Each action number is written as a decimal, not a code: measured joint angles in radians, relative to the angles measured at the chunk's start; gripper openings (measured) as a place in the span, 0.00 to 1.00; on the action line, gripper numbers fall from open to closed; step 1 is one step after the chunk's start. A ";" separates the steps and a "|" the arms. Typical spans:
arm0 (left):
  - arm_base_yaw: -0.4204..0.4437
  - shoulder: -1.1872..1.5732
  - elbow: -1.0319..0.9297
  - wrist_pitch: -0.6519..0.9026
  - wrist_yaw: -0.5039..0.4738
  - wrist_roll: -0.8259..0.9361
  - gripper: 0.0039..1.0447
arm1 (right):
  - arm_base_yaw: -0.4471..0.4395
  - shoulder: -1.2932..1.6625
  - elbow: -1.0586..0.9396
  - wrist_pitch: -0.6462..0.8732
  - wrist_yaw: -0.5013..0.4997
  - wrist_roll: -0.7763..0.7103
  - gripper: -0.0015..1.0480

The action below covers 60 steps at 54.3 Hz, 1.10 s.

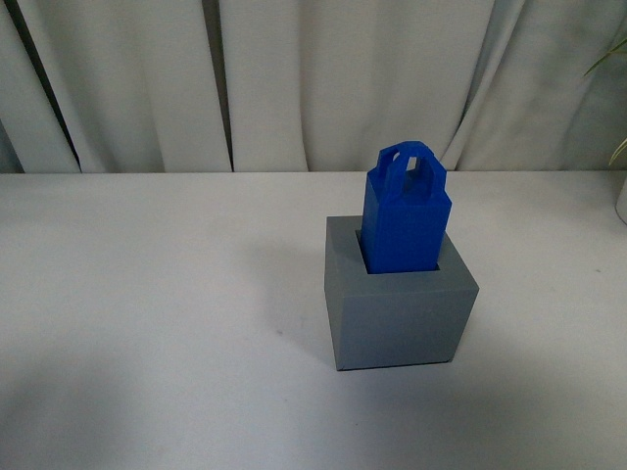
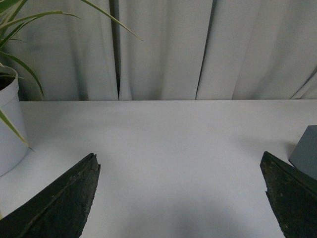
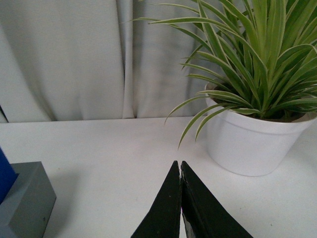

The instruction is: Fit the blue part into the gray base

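Note:
In the front view the blue part [image 1: 406, 211] stands upright in the square recess of the gray base [image 1: 397, 313], its looped tabs on top. Neither arm shows in that view. In the left wrist view my left gripper [image 2: 181, 168] is open and empty over bare table, and a corner of the gray base [image 2: 306, 156] shows beside one finger. In the right wrist view my right gripper [image 3: 179, 171] is shut on nothing, away from the gray base [image 3: 25, 201], where a sliver of the blue part [image 3: 5, 173] shows.
A white table [image 1: 147, 294] carries everything, with white curtains [image 1: 294, 78] behind it. A white pot with a green plant [image 3: 252, 134] stands close beyond my right gripper. Another white plant pot [image 2: 7, 124] stands by my left gripper.

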 joint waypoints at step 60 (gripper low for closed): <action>0.000 0.000 0.000 0.000 0.000 0.000 0.94 | -0.001 -0.516 -0.128 -0.370 -0.008 0.002 0.02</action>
